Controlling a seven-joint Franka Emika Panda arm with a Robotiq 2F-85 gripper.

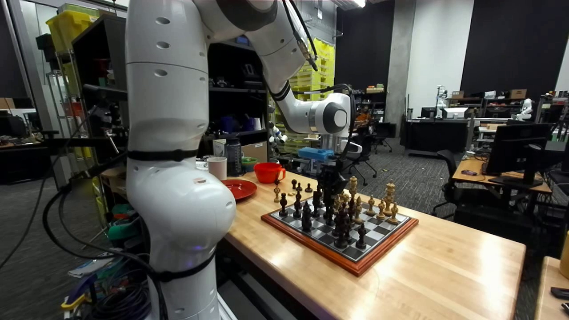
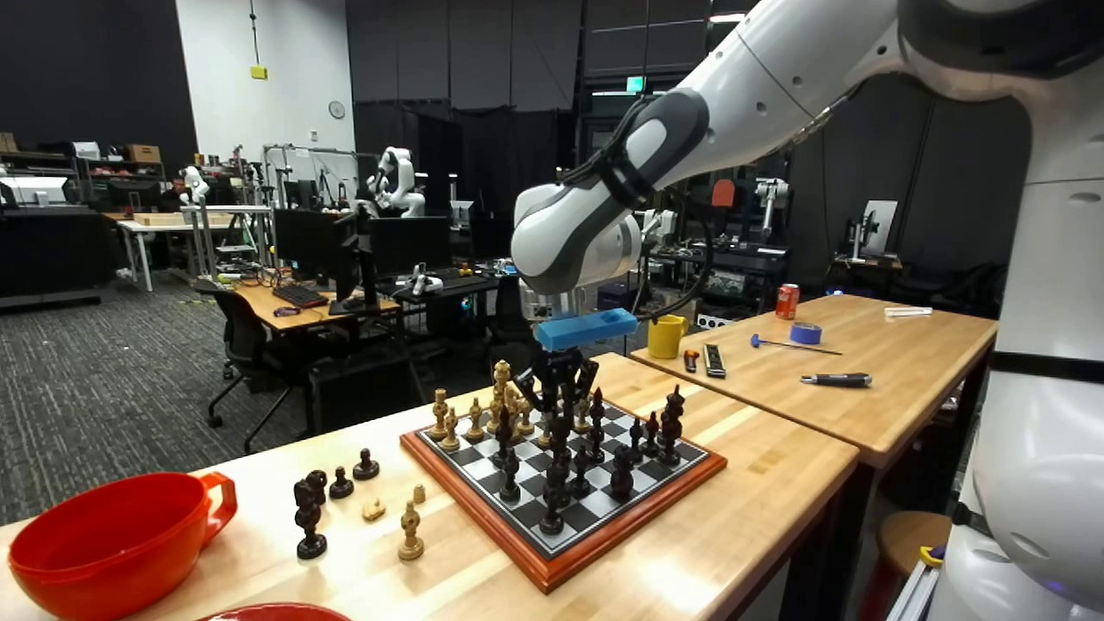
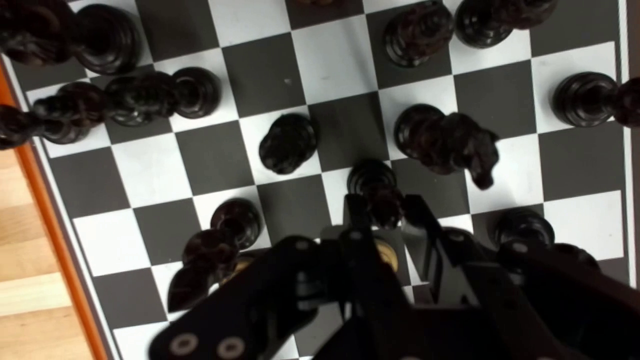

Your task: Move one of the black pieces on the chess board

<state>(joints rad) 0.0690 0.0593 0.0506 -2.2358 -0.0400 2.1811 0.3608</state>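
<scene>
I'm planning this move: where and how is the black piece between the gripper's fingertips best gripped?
I'd grip the black piece by its slim upper part, from above, the gripper straddling it: it looks upright, narrower above its round base, and nearby pieces would likely hamper a sideways approach.

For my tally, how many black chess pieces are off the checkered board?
4. In an exterior view, left of the red-rimmed board, left to right: a tall piece, a rounded piece partly behind it, a pawn, another pawn. More may be hidden.

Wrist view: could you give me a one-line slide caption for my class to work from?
A black piece on the chess board, its top framed by the fingers of the gripper.
</scene>
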